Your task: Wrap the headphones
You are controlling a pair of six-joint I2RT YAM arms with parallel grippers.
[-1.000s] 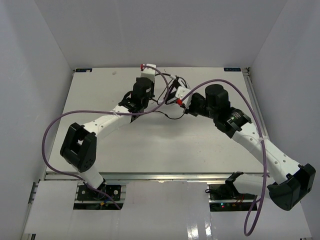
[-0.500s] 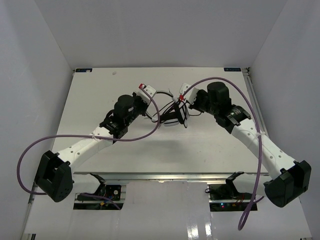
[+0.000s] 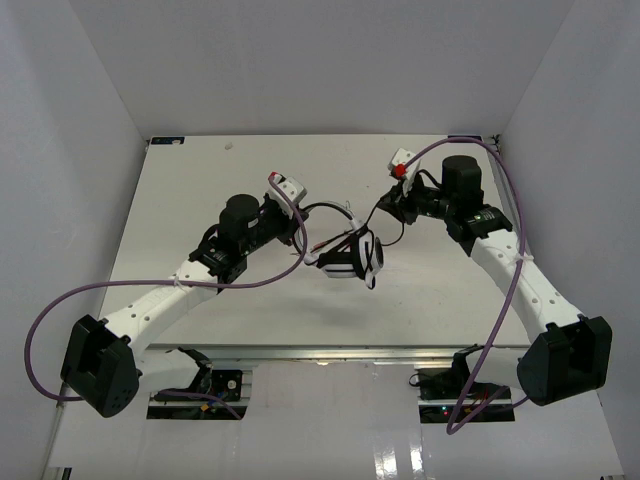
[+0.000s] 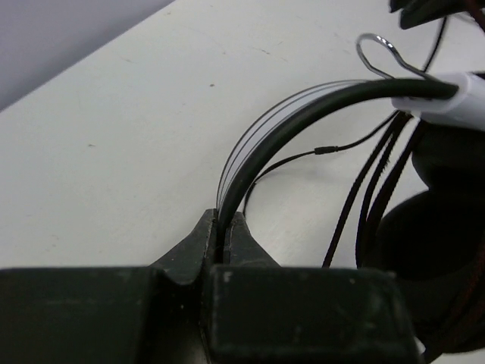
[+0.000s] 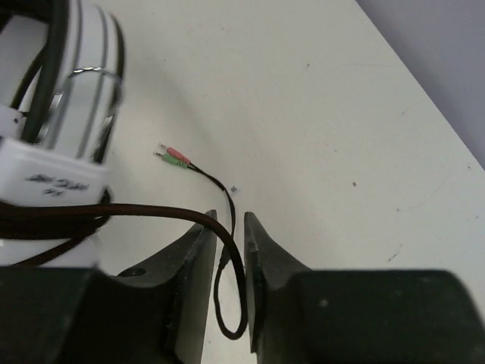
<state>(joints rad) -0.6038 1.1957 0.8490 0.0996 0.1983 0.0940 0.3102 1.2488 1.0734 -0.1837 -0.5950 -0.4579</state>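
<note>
headband pinned on the left, cable slack on the right

left of centre in the top view, the left gripper [image 4: 223, 231] is clamped tight on the black headband [image 4: 348, 92], seemingly to anchor it. the headphones [image 3: 352, 257] sit mid-frame over the table [image 3: 180, 200], strands of cable [image 5: 151, 210] bunched against them. upper right, the right gripper [image 5: 229, 227] has its jaws slightly parted with the cable loose between them and the plug [image 5: 173, 156] lying beyond, likely a release before regripping.

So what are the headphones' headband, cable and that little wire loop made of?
Headband: probably smooth black plastic or rubber, with a dull sheen. Cable: looks fabric-braided, matte, with a fine woven texture. Wire loop: shiny, silvery, likely steel.
</note>
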